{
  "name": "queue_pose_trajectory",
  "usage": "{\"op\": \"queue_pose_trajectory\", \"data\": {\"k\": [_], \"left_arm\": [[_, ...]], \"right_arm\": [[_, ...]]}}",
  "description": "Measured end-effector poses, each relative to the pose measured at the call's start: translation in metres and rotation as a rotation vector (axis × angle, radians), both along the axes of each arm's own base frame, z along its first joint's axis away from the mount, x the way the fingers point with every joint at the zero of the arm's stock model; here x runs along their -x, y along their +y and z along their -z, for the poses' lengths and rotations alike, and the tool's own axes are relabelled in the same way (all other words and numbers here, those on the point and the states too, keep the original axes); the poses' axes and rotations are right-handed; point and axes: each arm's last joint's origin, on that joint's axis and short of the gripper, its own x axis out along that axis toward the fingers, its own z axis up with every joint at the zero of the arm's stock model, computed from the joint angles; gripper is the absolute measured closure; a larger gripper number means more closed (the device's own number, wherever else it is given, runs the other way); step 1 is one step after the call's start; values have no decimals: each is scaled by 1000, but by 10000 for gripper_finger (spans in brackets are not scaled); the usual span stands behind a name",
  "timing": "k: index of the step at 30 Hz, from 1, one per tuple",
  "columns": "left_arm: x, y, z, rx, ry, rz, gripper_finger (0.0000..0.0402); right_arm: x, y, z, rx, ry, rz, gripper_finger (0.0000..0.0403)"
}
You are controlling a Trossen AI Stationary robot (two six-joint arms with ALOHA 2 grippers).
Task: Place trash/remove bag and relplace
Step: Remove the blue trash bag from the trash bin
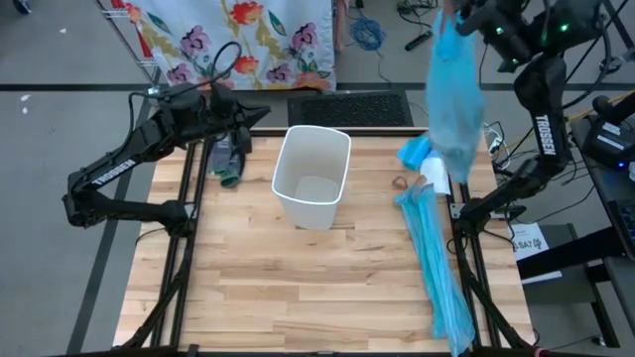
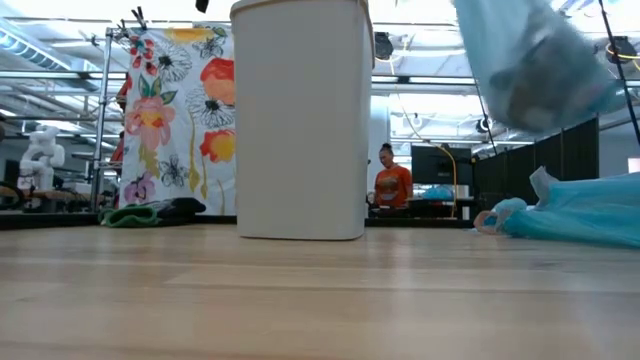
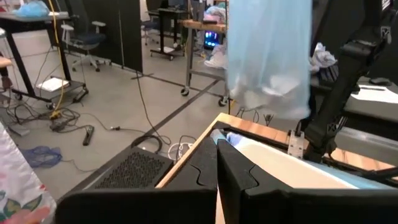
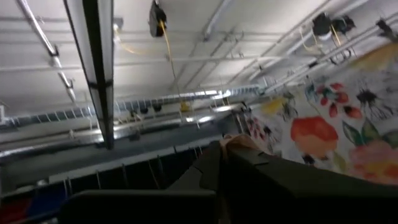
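Observation:
A light-blue plastic bag (image 1: 453, 94) hangs high over the table's far right corner from my raised right gripper (image 1: 464, 18), which is shut on it. Crumpled white trash (image 3: 273, 87) shows through its lower part; it is a dark lump (image 2: 535, 95) in the low view. The white bin (image 1: 313, 177) stands open and unlined mid-table. One small brown scrap (image 1: 400, 183) lies on the wood right of the bin. My left gripper (image 1: 241, 121) is shut on nothing (image 3: 221, 171) at the far left edge, level, pointing right. My right gripper holds the light-blue bag by its top end (image 1: 444, 24). The bag hangs straight down below the hold, lifted clear of the table (image 2: 540, 70). The gripper's body hides the place of contact, and its own wrist view shows just a pinkish-brown bit of the bag's top at the shut fingertips (image 4: 224, 165), against the ceiling and the flowered cloth.
Long light-blue plastic sheets (image 1: 437, 258) lie along the table's right side, bunched at the far end (image 1: 417, 151). A dark green and black bundle (image 1: 228, 164) lies at the far left, below my left gripper. A flowered cloth (image 1: 238, 35) hangs beyond the far edge. A person (image 2: 392, 185) stands far behind.

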Motion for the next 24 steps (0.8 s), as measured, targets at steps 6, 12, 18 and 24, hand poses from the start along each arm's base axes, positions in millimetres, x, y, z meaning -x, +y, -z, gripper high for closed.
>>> {"op": "queue_pose_trajectory", "data": {"k": [6, 12, 18, 24], "left_arm": [[1, 0, 5, 20, 51, -15, 402], [0, 2, 8, 21, 73, -64, 401], [1, 2, 8, -17, 96, -70, 401], [-1, 4, 9, -32, 108, -76, 401]], "right_arm": [[5, 3, 16, -143, 164, 37, 403], [15, 20, 31, -249, 328, 256, 403], [22, 39, 34, -274, 373, 263, 403], [-3, 40, 53, -374, 504, 172, 403]]}}
